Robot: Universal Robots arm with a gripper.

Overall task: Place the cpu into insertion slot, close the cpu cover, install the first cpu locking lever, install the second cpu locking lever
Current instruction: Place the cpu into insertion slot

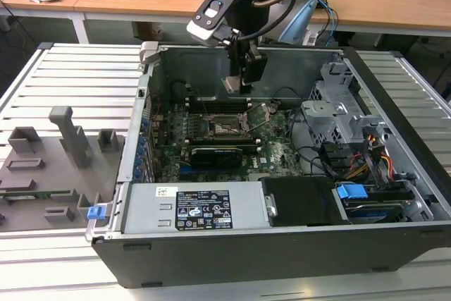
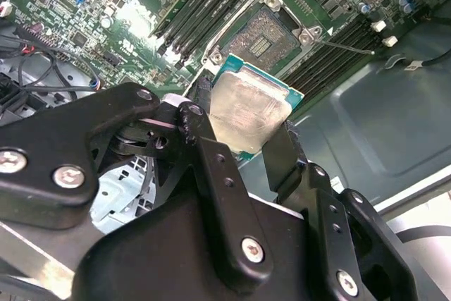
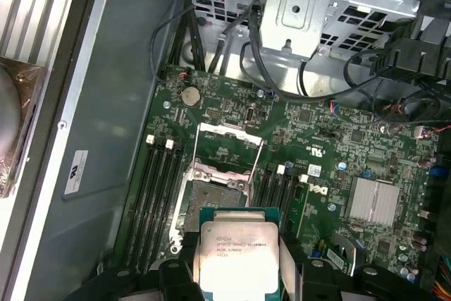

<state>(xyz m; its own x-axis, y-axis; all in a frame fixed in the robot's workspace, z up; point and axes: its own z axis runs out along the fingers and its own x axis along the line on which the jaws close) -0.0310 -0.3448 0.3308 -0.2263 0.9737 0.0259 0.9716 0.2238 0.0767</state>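
cpu clamped in gripper, raised near the insertion slot, not seated

Black sheet-metal case (image 1: pixel 246 244), top open, walls well clear of the insertion slot (image 3: pixel 211 195). Green motherboard (image 1: pixel 275 149) lies flat around the slot, with long black memory rails on 2 sides of it. Black gripper (image 2: pixel 243 121) is narrowed onto the cpu (image 3: pixel 236 255), 2 fingers (image 2: pixel 204 125) pinching opposite edges. Thin silver cpu cover (image 3: pixel 232 130) is swung up off the slot, leaving the dark square centre exposed. The cpu is flat, with a dull metal face and green rim, hanging clear of the slot.
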